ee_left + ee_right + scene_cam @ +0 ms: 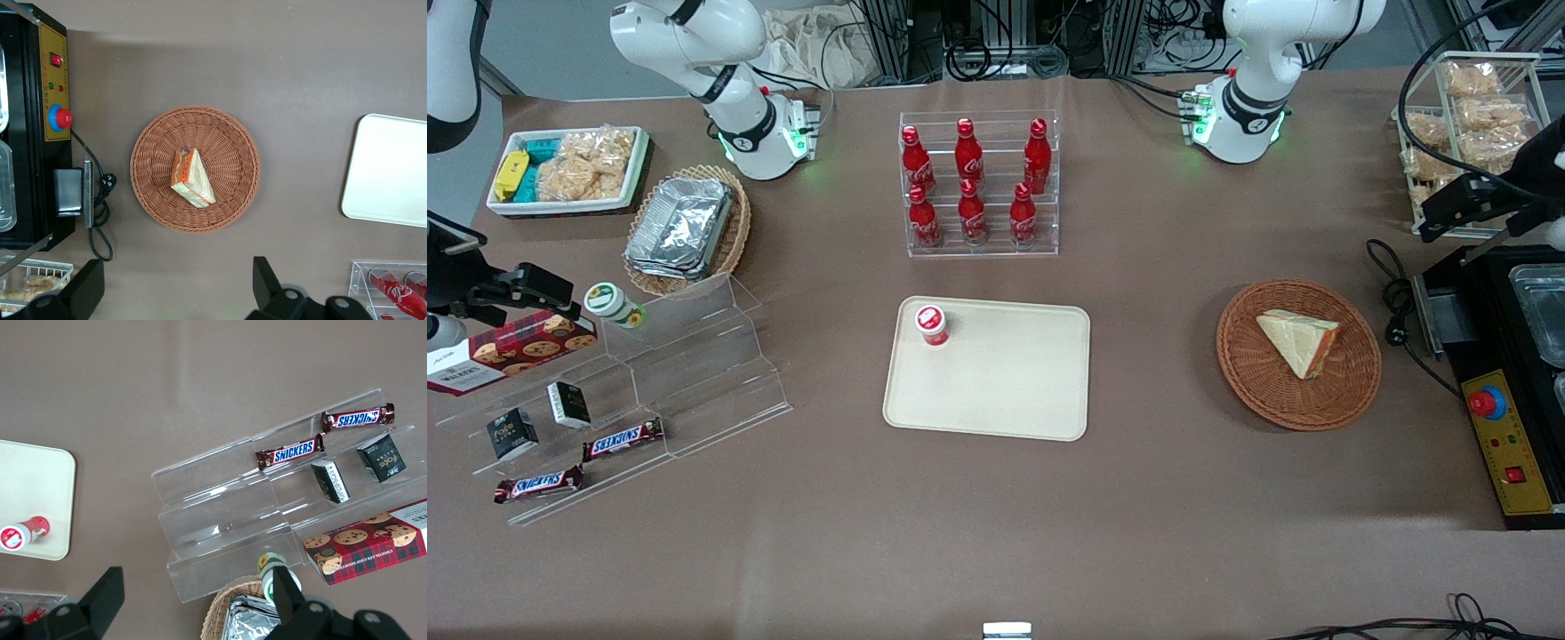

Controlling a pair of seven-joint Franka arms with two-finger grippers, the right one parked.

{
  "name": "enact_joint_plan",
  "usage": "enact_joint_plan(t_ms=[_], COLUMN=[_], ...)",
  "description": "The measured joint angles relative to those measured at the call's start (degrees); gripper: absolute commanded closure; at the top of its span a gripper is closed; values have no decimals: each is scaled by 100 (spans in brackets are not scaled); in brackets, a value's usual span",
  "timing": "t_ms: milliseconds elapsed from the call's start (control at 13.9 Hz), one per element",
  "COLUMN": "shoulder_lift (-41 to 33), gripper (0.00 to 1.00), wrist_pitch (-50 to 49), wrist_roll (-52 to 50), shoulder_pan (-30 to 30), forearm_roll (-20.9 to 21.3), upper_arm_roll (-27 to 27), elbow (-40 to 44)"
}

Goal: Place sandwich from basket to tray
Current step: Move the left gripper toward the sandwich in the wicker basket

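Gripper hung high above the table, fingers spread wide, holding and touching nothing. Sandwich lay below it in the basket, near the basket's middle, on its side with the orange filling edge showing. Tray sat well off sideways from the gripper, toward the parked arm's end, with a small red-capped cup standing in one corner (could get knocked on the drop).

Risks, judged: the wedge is tapered and soft, so fingers closing across the slanted faces could squeeze it out or crush it. Coming down off-centre could catch the basket weave or rim and drag the light basket. A black machine and its cable lay close beside the basket; a wide approach might snag them.
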Motion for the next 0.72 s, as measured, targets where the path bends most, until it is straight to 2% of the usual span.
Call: enact_joint_plan(t_ms=[432, 721], shoulder_lift=[-9, 43], gripper=[0, 0], wrist_pitch=[-161, -138], wrist_roll=[-56, -98], shoulder_pan=[36, 229], forearm_roll=[51, 42], upper_arm_roll=[8, 20], elbow=[-27, -432])
